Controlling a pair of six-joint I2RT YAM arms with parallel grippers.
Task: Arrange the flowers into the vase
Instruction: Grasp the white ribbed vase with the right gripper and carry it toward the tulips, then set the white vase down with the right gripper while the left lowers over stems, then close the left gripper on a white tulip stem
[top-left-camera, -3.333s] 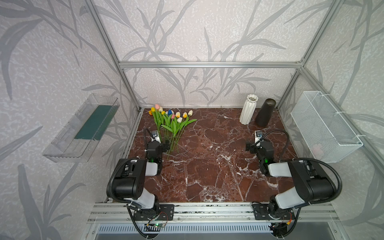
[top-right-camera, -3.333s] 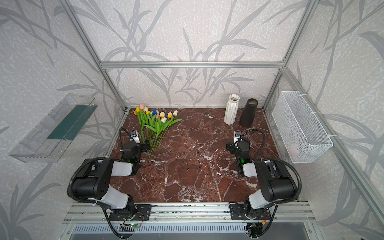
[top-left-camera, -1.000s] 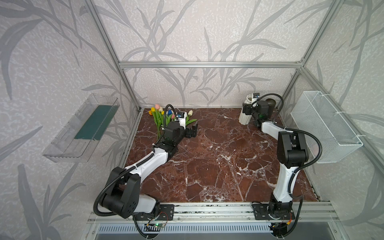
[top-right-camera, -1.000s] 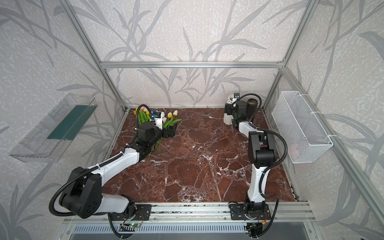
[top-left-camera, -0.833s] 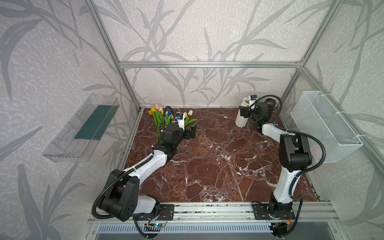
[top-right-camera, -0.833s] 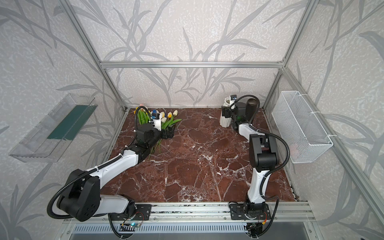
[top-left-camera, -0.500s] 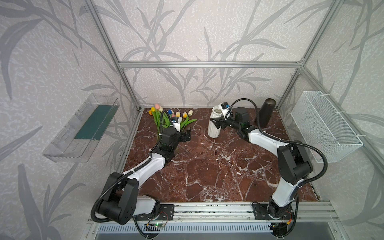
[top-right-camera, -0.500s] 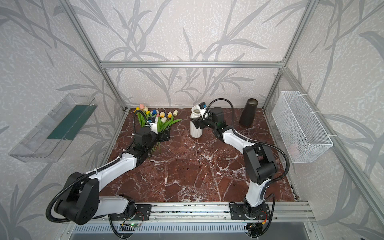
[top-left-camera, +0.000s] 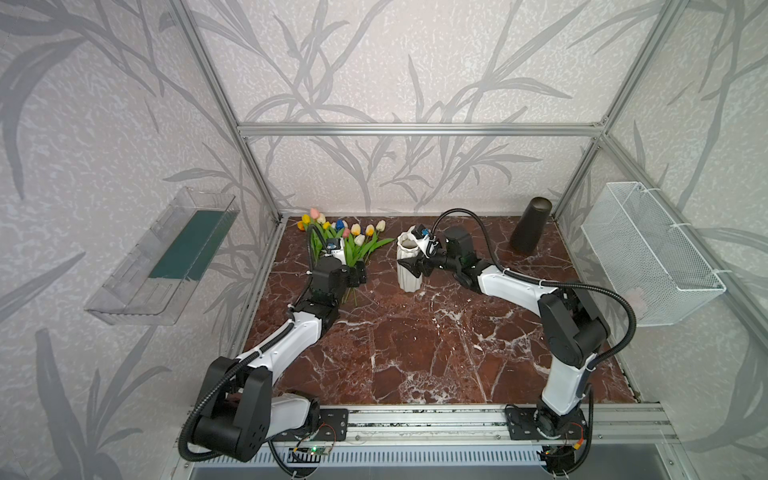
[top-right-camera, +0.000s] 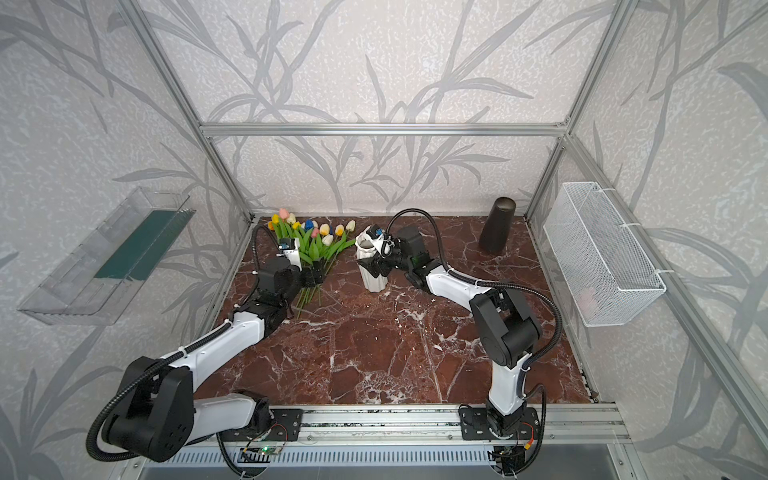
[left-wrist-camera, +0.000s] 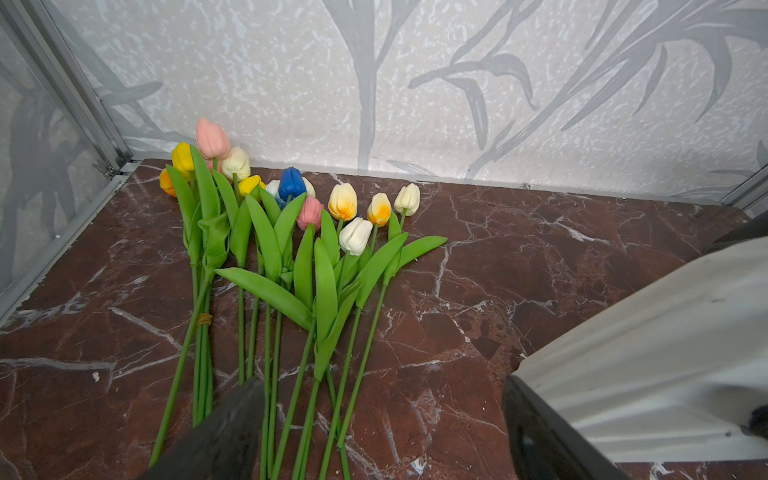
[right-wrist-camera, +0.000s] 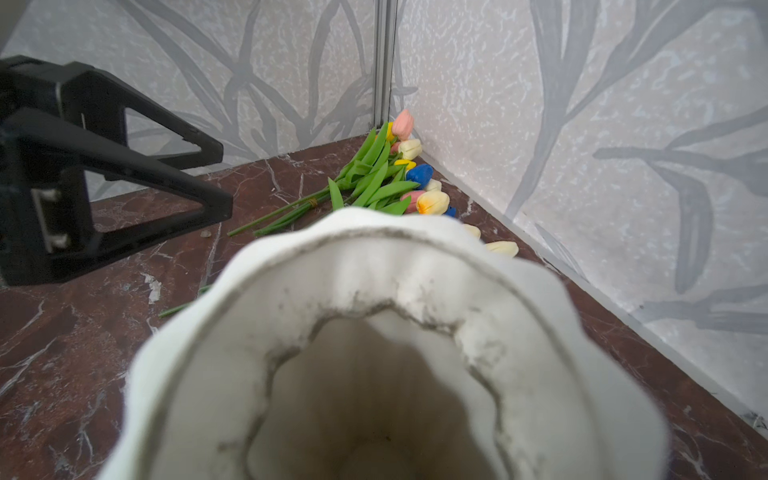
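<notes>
Red marble surface (top-left-camera: 415, 353). Right gripper (top-left-camera: 409, 264) clamps vase (top-left-camera: 409, 283) upright; left gripper (top-left-camera: 358, 275), jaws apart, over flowers (top-left-camera: 368, 245) at stem ends. Close low on one stem, below leaves.

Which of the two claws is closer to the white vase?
Right. The right gripper clasps the vase; the left gripper is at the flowers, apart from it.

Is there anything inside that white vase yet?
Empty: the white vase shows a bare inside, and the flowers all lie on the table.
</notes>
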